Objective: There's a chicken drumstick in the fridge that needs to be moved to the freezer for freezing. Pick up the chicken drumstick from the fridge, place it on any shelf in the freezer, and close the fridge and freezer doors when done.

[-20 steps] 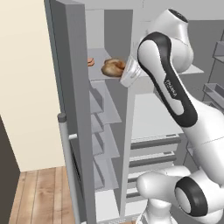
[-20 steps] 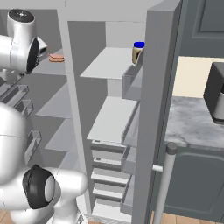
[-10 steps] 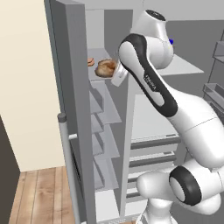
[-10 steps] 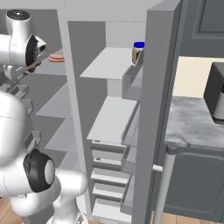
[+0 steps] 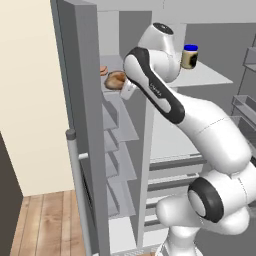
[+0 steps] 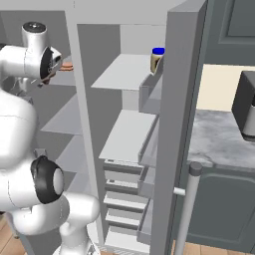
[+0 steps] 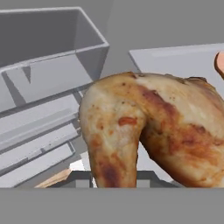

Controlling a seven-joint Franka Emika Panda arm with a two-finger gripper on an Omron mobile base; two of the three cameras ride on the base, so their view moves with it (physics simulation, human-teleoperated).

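Observation:
The chicken drumstick (image 5: 116,80) is tan-brown and lumpy, and my gripper (image 5: 121,85) is shut on it. It hangs at the front of the freezer's top shelf (image 5: 111,64); I cannot tell whether it touches the shelf. In the hand view the drumstick (image 7: 144,131) looms large and hides my fingertips, with the pale shelf (image 7: 175,61) behind it. The freezer door (image 5: 80,100) stands open at the left. From the right, my hand (image 6: 50,62) reaches into the narrow compartment. The fridge shelf (image 6: 124,69) and the open fridge door (image 6: 174,124) show beside it.
A small pinkish item (image 5: 103,70) lies further back on the freezer's top shelf. A blue-lidded jar (image 5: 189,56) stands on the upper fridge shelf. Grey door bins (image 7: 48,43) sit to the drumstick's left. A marble counter (image 6: 224,144) lies beyond the fridge door.
My arm has swung left with the drumstick, carrying it from beside the divider into the front of the freezer's top shelf. The grip has stayed shut.

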